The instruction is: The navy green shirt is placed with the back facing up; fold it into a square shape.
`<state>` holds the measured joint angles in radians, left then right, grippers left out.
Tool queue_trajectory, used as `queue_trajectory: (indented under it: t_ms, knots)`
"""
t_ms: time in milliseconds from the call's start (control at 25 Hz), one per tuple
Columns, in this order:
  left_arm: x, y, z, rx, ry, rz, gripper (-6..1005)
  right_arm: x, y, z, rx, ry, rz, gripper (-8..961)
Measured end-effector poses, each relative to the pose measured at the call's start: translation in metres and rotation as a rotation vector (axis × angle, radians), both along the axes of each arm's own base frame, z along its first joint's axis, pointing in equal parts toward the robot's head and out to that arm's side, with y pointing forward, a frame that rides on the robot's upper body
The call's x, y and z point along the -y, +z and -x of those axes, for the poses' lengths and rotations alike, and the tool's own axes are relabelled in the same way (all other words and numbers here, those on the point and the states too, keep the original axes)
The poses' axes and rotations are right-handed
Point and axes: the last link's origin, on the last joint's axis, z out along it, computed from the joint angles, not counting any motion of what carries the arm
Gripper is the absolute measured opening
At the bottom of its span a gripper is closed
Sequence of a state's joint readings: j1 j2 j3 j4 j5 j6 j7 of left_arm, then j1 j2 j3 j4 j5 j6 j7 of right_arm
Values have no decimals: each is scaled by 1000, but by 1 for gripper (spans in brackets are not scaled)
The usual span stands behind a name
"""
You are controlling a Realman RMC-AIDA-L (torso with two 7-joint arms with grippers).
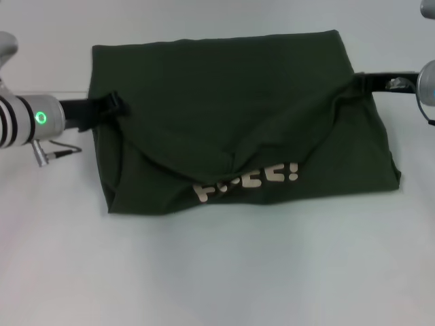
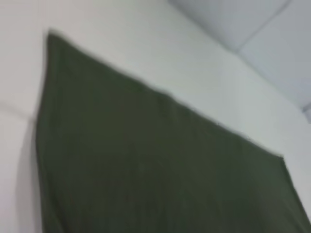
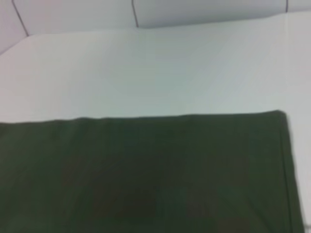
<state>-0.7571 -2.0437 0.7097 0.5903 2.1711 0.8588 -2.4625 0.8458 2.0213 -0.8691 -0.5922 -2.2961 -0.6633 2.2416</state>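
Head view showed the large, dark olive-green soft cotton shirt (image 1: 238, 115) lying partly folded on the white bench (image 1: 217, 272), pale lettering exposed along its near edge. Left end effector (image 1: 109, 105) and right end effector (image 1: 360, 83) each clamped a side edge. Limp, light fabric likely handles best pinched at corners.

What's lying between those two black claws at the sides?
Only the navy green shirt, partly folded, spans from the left gripper to the right gripper; the head view shows it.
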Motion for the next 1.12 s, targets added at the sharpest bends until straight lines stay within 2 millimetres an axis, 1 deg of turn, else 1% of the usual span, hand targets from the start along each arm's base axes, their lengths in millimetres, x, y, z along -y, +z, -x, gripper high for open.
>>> queue_trajectory:
  t_ms: [160,280,440,680,760,880,920,960,1000,1120]
  knots:
    - [-7,11,-7,-5,-12,-61,12,-7,7,8,4,16,-39,23]
    - [-12,8,-12,-14,-11,-59,13,-12,8,13,18,26,-64,23]
    - [-16,3,-10,-31,11,-69,17,-18,1,17,38,25,-76,24]
    - [-15,-5,-12,-67,-11,-34,28,-17,-8,15,84,25,-56,26]
    - [-14,-10,-15,-102,-40,0,32,-15,-11,13,118,34,-36,26]
    - [-14,-12,-19,-126,-60,22,38,-15,-9,10,135,19,-26,27]
    - [-13,-8,-20,-122,-74,35,68,-15,-7,10,130,13,-23,27]
    - [-12,-5,-20,-111,-80,43,98,-15,-3,9,122,7,-20,58]
    - [-7,4,-19,-79,-87,49,128,-13,3,9,107,5,-11,88]
    - [12,25,-8,24,-91,42,218,2,25,2,23,-26,20,180]
